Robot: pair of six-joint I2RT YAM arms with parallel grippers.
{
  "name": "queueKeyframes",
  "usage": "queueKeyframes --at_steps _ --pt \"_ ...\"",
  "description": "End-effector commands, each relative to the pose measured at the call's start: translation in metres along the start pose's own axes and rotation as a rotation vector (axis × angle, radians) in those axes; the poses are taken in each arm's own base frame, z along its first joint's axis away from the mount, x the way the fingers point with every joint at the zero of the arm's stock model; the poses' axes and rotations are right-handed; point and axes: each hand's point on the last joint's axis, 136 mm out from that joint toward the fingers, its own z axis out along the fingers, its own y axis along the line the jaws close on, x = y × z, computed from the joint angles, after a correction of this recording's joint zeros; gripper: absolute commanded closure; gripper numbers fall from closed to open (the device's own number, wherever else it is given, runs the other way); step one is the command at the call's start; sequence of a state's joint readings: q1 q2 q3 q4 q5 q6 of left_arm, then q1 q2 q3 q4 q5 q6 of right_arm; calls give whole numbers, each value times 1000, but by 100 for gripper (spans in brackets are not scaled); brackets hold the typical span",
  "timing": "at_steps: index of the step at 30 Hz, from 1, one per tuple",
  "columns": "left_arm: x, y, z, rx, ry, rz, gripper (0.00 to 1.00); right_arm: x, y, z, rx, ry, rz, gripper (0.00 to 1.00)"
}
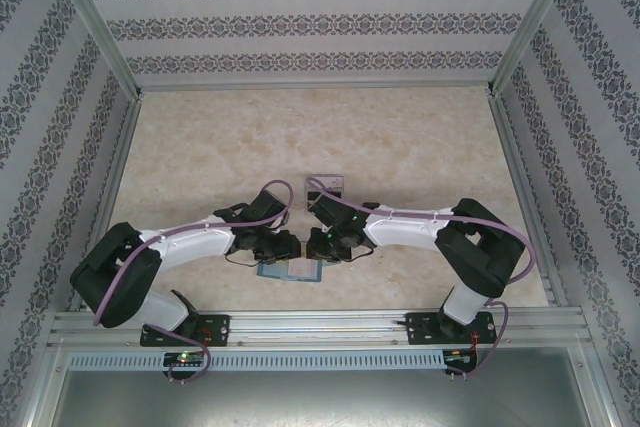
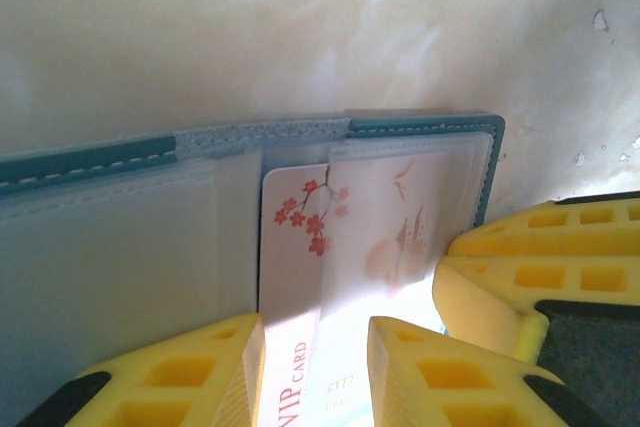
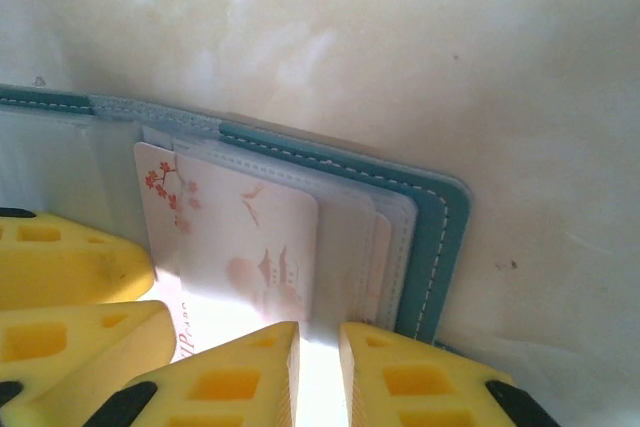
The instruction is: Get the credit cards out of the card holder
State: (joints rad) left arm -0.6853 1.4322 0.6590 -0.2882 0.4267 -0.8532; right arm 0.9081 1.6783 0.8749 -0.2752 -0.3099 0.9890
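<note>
Bench: pale marbled surface. It carries the card holder lying flat, so I can work the pockets from above with both arms.
Left arm: reaches inward and low from its base toward the middle of the near edge, wrist tipped down. I judge this pose sets my fingers over the card's free end.
Right arm: mirrors the left from the other side, elbow raised and wrist down, its tip just beside the left one.
Card holder: teal, open on the bench close to my bases, grey-blue pocketed inside facing up. Lying open like this, it leaves the pocket mouths exposed.
Left end effector: jaws apart, with a yellow finger on either side of the card's printed end. I cannot tell whether they press on it.
Right end effector: jaws nearly together over the inside of the same half. I cannot tell whether they nip the film, the card or nothing. I judge that it steadies the holder while the left draws.
Pale card: pinkish-white with a blossom print, in the half nearer my right arm. The strip toward the fold is bare and the rest is under film, so it is not yet free.
Clear pocket: layered sleeves behind the card. I cannot tell whether they hold another card.
</note>
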Motion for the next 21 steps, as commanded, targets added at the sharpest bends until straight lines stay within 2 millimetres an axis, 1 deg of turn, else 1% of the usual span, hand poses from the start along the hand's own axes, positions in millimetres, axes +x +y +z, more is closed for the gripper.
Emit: queueKeyframes --at_steps 1,7,12,18,21 --pt "1 11 -7 -45 -16 -3 66 4 -27 2 127 -2 -1 79" --pt "-1 7 -5 -11 -27 -8 64 3 -21 0 117 1 -11 79" --pt "-1 -1 1 44 -14 -23 67 3 -18 0 110 5 -14 79" --pt "-2 -8 -1 81 -17 -26 70 4 -18 1 108 9 -13 79" --pt "-3 -13 -6 96 -29 -30 70 4 -18 0 107 9 -14 79"
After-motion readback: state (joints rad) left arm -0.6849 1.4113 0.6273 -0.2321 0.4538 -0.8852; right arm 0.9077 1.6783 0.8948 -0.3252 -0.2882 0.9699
